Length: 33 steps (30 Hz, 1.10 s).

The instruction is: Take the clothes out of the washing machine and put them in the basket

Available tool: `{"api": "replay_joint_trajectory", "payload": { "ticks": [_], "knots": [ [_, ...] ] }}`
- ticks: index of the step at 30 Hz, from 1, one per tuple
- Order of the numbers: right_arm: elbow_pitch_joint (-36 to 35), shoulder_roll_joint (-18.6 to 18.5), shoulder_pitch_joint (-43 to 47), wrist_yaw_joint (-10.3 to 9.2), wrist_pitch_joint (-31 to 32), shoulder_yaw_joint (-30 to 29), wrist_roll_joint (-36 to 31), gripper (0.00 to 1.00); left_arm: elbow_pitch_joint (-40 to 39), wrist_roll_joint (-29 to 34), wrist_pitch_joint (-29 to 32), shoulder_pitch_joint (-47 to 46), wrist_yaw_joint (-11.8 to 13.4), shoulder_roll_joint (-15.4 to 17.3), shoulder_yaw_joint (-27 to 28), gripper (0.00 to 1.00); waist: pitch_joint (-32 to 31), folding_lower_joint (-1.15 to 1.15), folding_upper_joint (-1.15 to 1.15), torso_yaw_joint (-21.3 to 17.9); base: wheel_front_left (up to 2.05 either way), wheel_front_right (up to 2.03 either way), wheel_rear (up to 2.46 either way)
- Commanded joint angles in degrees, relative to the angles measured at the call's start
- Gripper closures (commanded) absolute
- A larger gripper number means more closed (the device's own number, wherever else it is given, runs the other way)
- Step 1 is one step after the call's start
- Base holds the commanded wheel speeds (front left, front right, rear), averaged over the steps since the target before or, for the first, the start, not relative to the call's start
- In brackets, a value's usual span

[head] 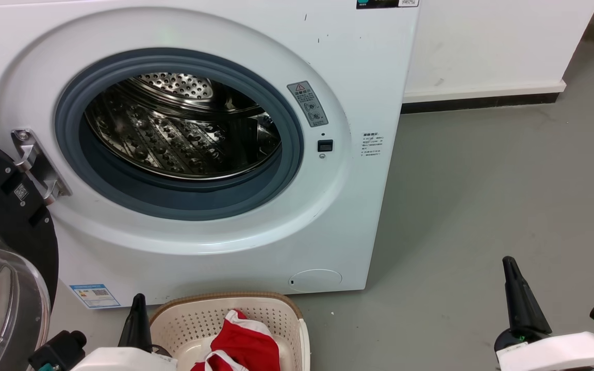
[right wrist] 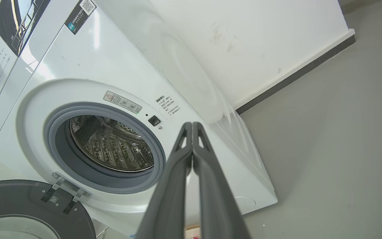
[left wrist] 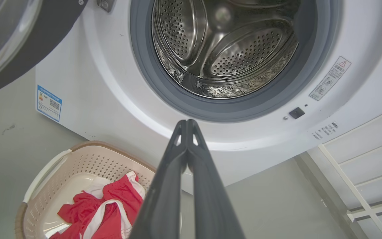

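My left gripper [left wrist: 187, 125] is narrowed right down, the two fingers pressed together tip to tip with nothing between them, and it points toward the white front of the washer [left wrist: 104, 83], just under the grey seal [left wrist: 151, 83] of the porthole. My right gripper [right wrist: 191, 127] is closed the same way and carries nothing. In the head view it rises at the lower right over the grey floor [head: 482, 206], well apart from the basket [head: 188, 319]. The clothes [head: 245, 342], red with white trim, lie bunched in the basket, which stands on the floor just in front of the washer, below the porthole and just beside my left gripper. The door [head: 8, 242] hangs open at the left, and the drum [head: 173, 139] shows its perforated steel.
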Motion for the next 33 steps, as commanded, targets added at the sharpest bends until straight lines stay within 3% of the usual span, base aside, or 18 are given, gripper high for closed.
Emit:
{"api": "replay_joint_trajectory", "payload": {
  "ticks": [1, 33],
  "knots": [
    [0.0, -0.5, -1.9, -0.01, 0.5, -0.2, 2.8, 1.0, -0.3, -2.6, 0.5, -1.8, -0.5, 0.1, 0.4, 1.0, 0.0, 0.0, 0.0, 0.1, 0.0, 0.0, 0.0],
    [5.1, -0.8, -5.9, -0.02, 5.6, -2.1, 25.3, 1.0, 2.4, -24.8, 6.0, -5.9, -3.9, 0.2, 1.9, 1.0, 0.5, 0.0, 0.0, 1.2, 0.0, 0.0, 0.0]
  ]
}}
